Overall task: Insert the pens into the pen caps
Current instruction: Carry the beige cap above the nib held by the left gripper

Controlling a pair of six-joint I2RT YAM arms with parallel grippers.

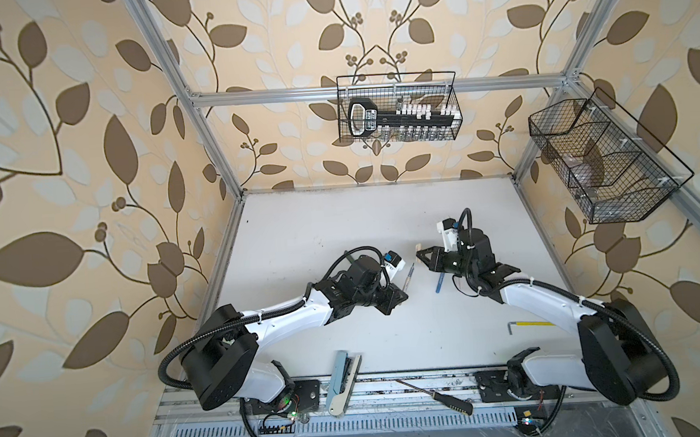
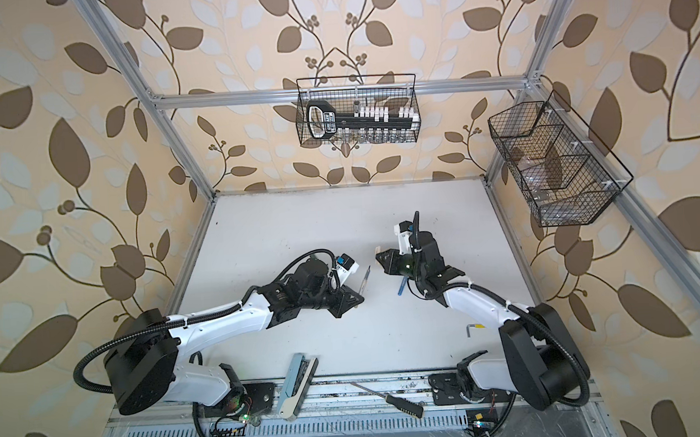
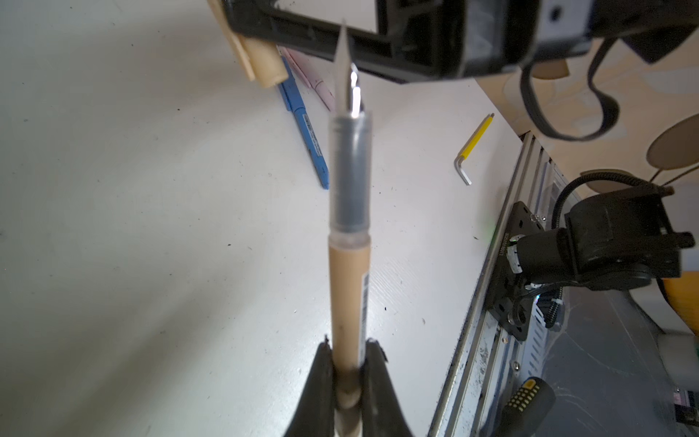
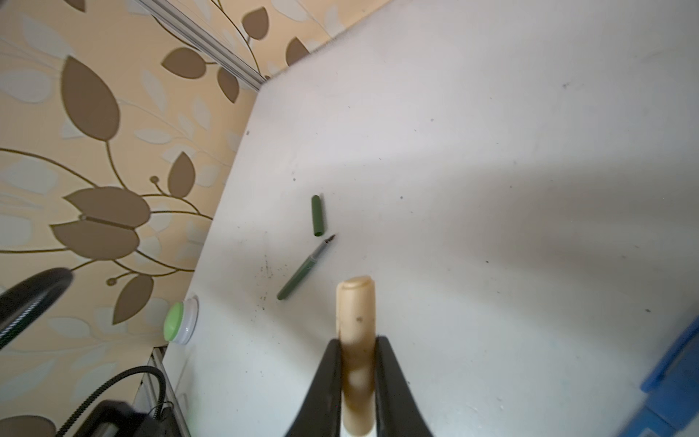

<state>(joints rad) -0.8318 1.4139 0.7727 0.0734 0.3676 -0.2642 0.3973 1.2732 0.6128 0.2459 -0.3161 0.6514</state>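
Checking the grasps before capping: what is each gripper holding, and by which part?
Left gripper clamps the tan pen near its barrel's back end, tip free. Right gripper clamps the tan cap, rounded end sticking out.

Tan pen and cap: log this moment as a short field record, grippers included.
left gripper: shut on tan pen, tip pointing away from it
right gripper: shut on tan cap
pairing: tan pen and tan cap apart, not yet joined
green pen: uncapped on the table
green cap: lying near the green pen's tip
blue pen: lying on the table
hex key: lying on the table
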